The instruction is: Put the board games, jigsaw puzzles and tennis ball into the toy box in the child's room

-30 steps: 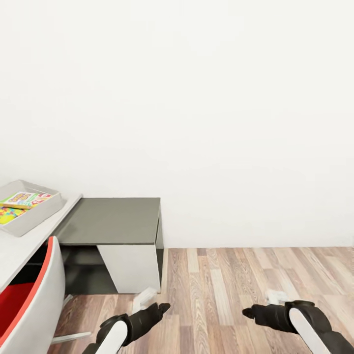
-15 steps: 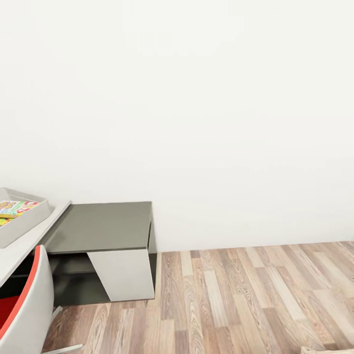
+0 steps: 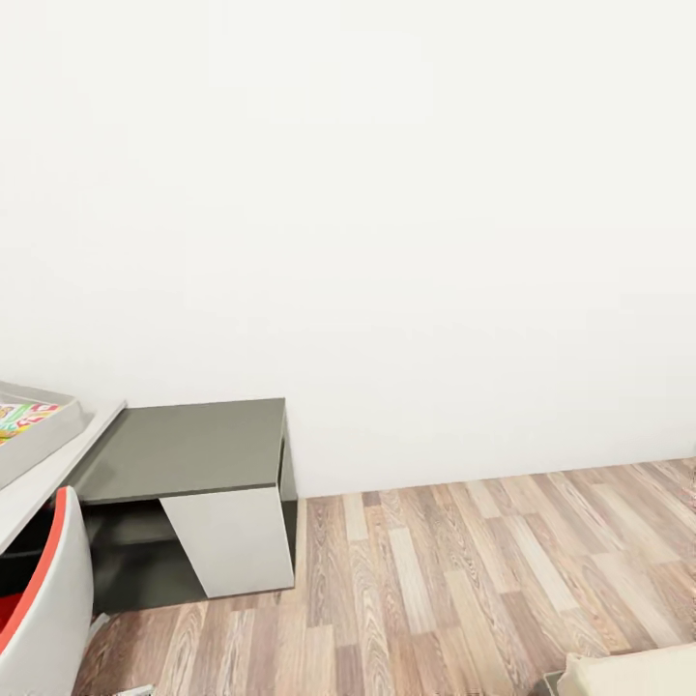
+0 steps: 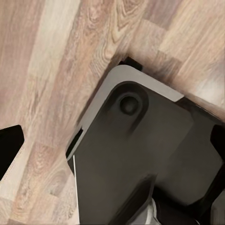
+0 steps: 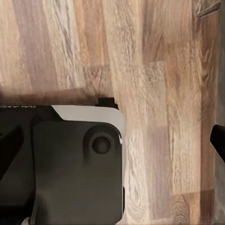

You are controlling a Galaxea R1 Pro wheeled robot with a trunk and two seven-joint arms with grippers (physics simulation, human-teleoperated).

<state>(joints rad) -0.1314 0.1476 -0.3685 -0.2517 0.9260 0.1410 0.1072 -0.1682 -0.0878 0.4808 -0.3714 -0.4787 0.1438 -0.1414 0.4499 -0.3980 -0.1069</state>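
The grey toy box sits cut off at the head view's left edge, on the light-grey table. A colourful printed box lies inside it; the rest of its contents are out of frame. The beige corner of the bed shows at the lower right. My left gripper is open above the plank floor and my own dark base, with a black fingertip showing at each side edge of the frame. My right gripper is open too, nothing between its fingers. The tennis ball and jigsaw puzzles are out of view.
The table's lower dark-grey wing with a white front panel stands against the white wall. A red-and-white chair is at the lower left. Wood-plank floor spreads between the wing and the bed.
The head camera has swung right and lifted: table and toy box slid left, both arms dropped out of the head view, and the bed corner came in at the lower right.
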